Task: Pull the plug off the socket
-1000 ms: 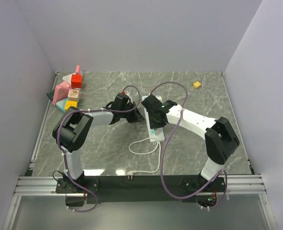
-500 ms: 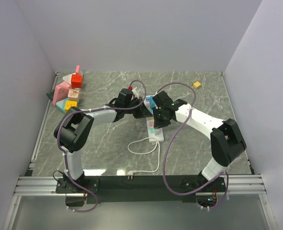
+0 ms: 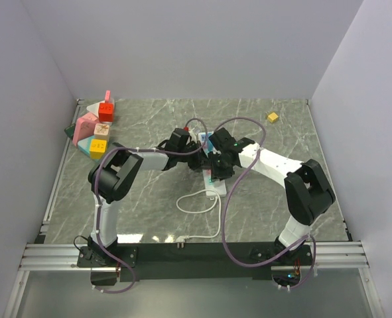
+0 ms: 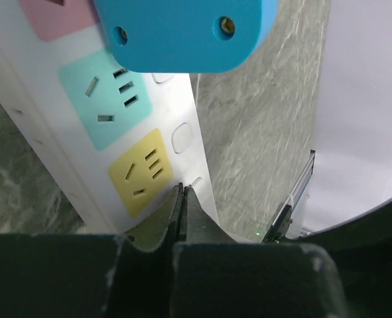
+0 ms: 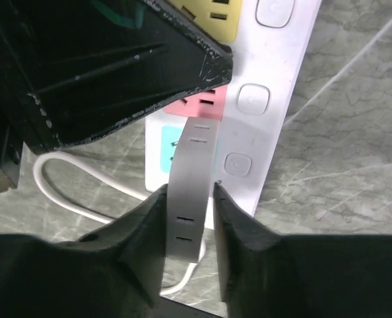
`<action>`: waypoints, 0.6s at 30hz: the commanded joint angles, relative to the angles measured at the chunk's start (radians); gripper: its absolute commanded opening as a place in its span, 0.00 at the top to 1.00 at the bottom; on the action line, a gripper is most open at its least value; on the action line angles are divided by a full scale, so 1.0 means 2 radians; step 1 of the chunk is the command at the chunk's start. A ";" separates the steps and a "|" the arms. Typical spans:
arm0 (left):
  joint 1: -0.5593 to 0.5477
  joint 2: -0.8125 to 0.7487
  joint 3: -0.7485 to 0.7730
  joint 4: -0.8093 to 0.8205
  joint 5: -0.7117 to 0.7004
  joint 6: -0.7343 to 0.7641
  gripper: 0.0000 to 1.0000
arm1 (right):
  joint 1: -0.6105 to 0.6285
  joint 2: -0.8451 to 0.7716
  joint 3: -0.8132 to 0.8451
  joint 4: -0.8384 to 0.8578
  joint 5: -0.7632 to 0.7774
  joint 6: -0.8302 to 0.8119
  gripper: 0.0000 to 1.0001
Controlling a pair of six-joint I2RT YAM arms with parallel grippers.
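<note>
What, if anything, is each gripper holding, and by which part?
Left gripper: shut, holding nothing. Right gripper: its fingers flank the lower part of a grey strip; a firm grip cannot be told.

One power strip point(image 4: 172, 103) at the left jaws' tips, showing three coloured sockets point(image 4: 106, 99) (pink, teal, yellow) and three white buttons point(image 5: 252, 98). One blue plug point(image 4: 182, 33) ahead of those jaws. One gray strip point(image 5: 192, 192) between the right jaws. One white cord point(image 3: 199, 199). Two arms point(image 3: 268, 162). One lone yellow cube point(image 3: 272, 116); block pile point(image 3: 93, 129) too clumped to count.
</note>
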 commanded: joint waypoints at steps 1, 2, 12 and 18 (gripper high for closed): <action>0.001 0.007 -0.006 0.009 0.005 0.010 0.99 | 0.001 0.004 0.007 0.001 -0.003 -0.007 0.71; 0.001 0.007 -0.006 0.009 0.005 0.011 0.99 | 0.000 0.005 0.008 0.001 -0.002 -0.006 0.79; 0.001 0.024 -0.071 0.022 -0.009 0.024 0.99 | -0.013 -0.075 0.090 -0.087 0.008 -0.013 1.00; 0.002 0.035 -0.072 0.013 -0.015 0.037 0.99 | -0.068 -0.101 0.124 -0.123 0.037 -0.025 1.00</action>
